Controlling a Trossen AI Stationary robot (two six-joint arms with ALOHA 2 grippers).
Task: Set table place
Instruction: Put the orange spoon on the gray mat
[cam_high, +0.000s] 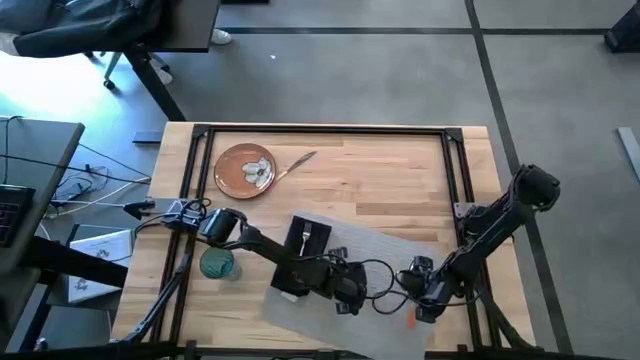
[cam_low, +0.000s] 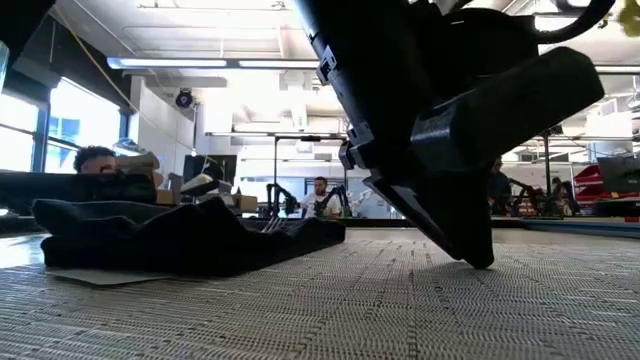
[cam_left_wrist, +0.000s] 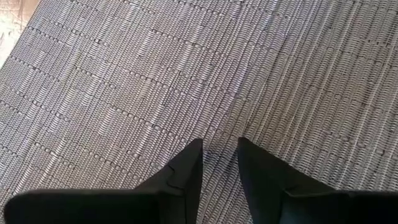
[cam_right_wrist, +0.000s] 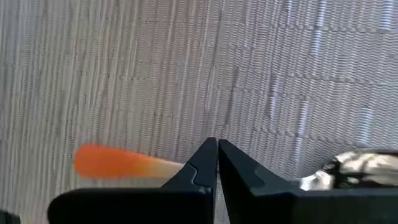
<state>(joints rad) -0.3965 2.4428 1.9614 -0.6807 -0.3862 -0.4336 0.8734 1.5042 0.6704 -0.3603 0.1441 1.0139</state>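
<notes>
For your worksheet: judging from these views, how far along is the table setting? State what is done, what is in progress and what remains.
Done: the grey placemat is laid, with the black napkin and a fork on it. In hand: the right gripper is shut over an orange-handled utensil on the mat; the left gripper hovers slightly open above the weave. Left: the plate, another utensil beside it and the teal glass are off the mat.

Bright daylight, window glare, blurred close-ups

Grey woven placemat (cam_high: 385, 262) lies flat on the light-wood surface (cam_high: 380, 170), directly beneath both fingers; an orange-handled utensil (cam_right_wrist: 118, 163) lies under the right fingers.
</notes>
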